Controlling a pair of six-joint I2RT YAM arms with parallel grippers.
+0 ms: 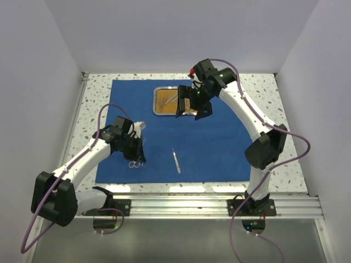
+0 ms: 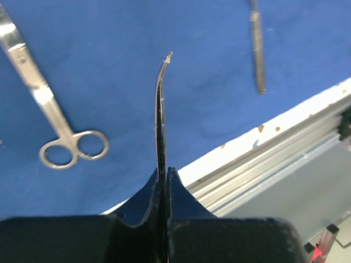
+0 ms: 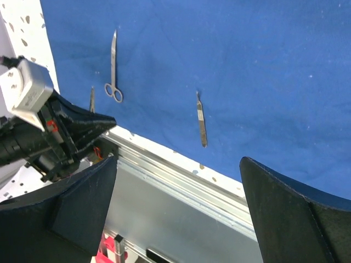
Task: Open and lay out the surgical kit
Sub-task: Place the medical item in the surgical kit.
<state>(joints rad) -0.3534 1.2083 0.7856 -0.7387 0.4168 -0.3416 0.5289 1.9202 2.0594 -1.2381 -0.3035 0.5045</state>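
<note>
The left gripper [image 2: 163, 174] is pinching shut on a slim curved tool [image 2: 159, 104], seen edge-on; which piece of the kit it is, I cannot tell. Its long axis is running straight out ahead of the fingertips, with the tip hooking slightly right. The blue cloth [image 2: 208, 109] is lying spread flat beneath. Whether the tip is touching the cloth is unclear.

To the gripper's left the scissors [image 2: 43, 97] are lying with their rings nearest the fingers and their blades angling away leftward. A straight slim tool [image 2: 256, 55] is lying ahead and to the right, well apart. The held piece is sitting over the bare strip between the two, closer to the scissors.

The right gripper [image 1: 192, 108] is hanging wide open over the tray [image 1: 155, 103], well ahead of the left one, with nothing between its fingers. Thin pieces seem to be lying in the tray, too small to name.

Judgement: the left arm is the one placing here. The move is turning on lowering straight down and releasing, keeping the tool's axis clear of the scissor rings.
</note>
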